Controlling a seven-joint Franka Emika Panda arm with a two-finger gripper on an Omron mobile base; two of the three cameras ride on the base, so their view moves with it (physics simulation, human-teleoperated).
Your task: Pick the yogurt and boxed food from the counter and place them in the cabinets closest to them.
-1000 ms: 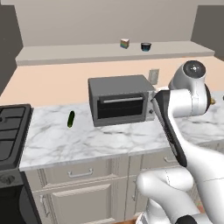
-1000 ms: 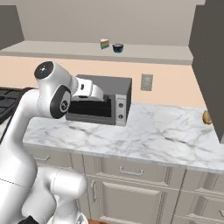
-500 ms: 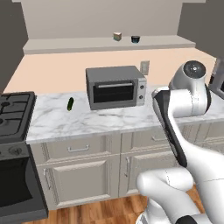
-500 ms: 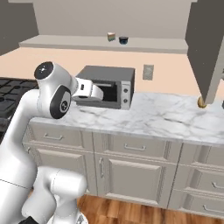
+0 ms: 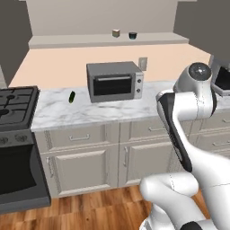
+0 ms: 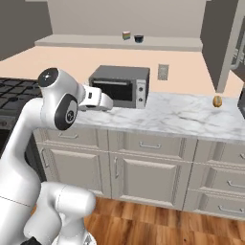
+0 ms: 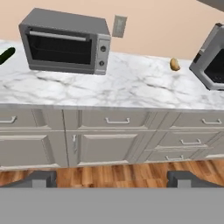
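Note:
The yogurt (image 5: 132,35) (image 6: 139,38) is a tiny dark cup on a high beige ledge (image 5: 81,41) behind the counter, beside a small striped cube (image 5: 116,33) (image 6: 126,35). The boxed food is that cube. White marble counter (image 5: 90,114) (image 6: 182,115) (image 7: 131,87) runs across all views. Grey-brown upper cabinets (image 5: 202,22) (image 6: 222,43) hang at the right. My gripper (image 6: 111,103) (image 7: 112,179) is held in front of the counter at about its height, well short of it. Its jaws are open and empty, with one dark fingertip (image 7: 41,178) low on each side.
A grey toaster oven (image 5: 115,81) (image 6: 120,86) (image 7: 65,41) stands on the counter with a cucumber (image 5: 72,96) (image 7: 6,55) to its left. A potato (image 6: 217,101) (image 7: 174,64) and a microwave (image 7: 212,59) lie to the right. A stove (image 5: 15,108) adjoins on the left.
The whole picture has pulled back from the counter and shifted, so the base has driven; drawers and wooden floor now show. The arm's pose and open jaws are unchanged.

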